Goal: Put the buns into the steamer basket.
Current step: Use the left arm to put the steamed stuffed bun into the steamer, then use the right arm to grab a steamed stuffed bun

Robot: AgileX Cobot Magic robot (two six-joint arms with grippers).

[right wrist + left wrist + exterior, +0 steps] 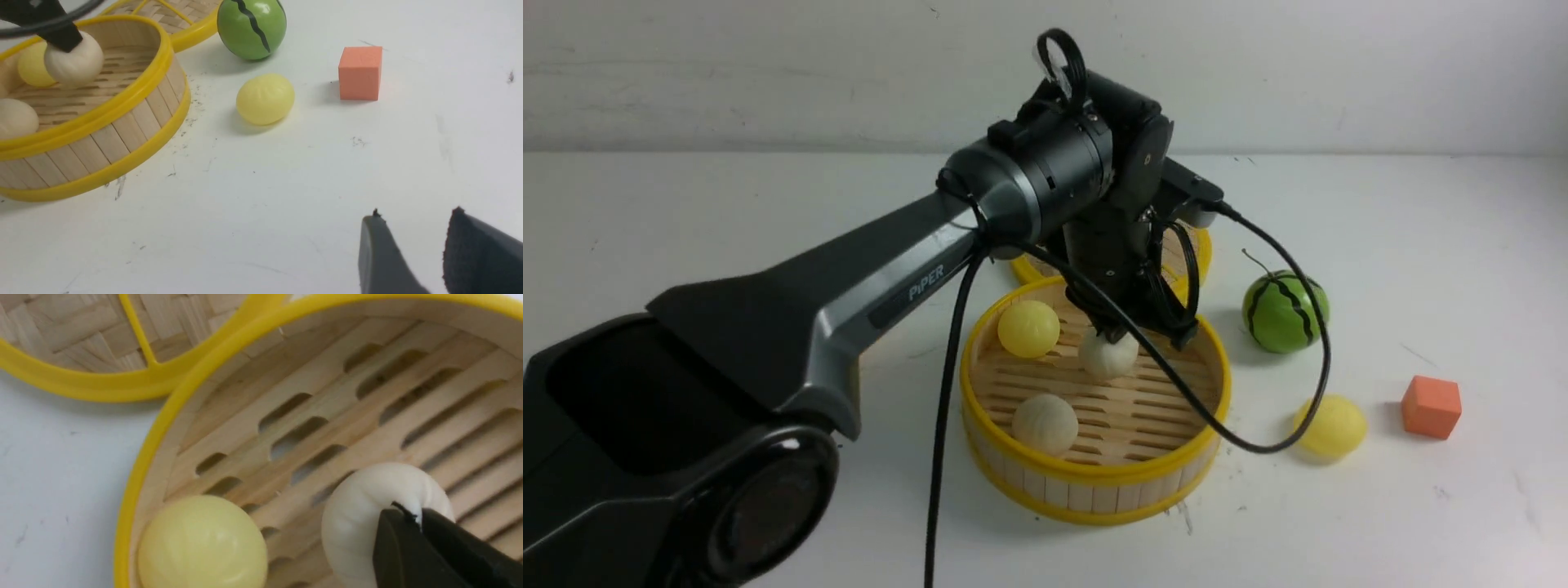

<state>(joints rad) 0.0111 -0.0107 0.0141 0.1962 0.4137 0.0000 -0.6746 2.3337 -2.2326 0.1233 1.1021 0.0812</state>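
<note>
Two buns lie in the basket; left gripper pinches a white bun inside it — one yellow bun waits outside, right gripper spread.

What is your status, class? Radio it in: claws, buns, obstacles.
Left claw shut on pleated bun, low inside steamer basket. Right claw open, empty. One yellow bun outside on table; cable looped beside it.

The front view looks forward and down over much of the counter. The left wrist view is very close, looking into the steamer basket. The right wrist view is low over the counter; all three share this basket
</note>
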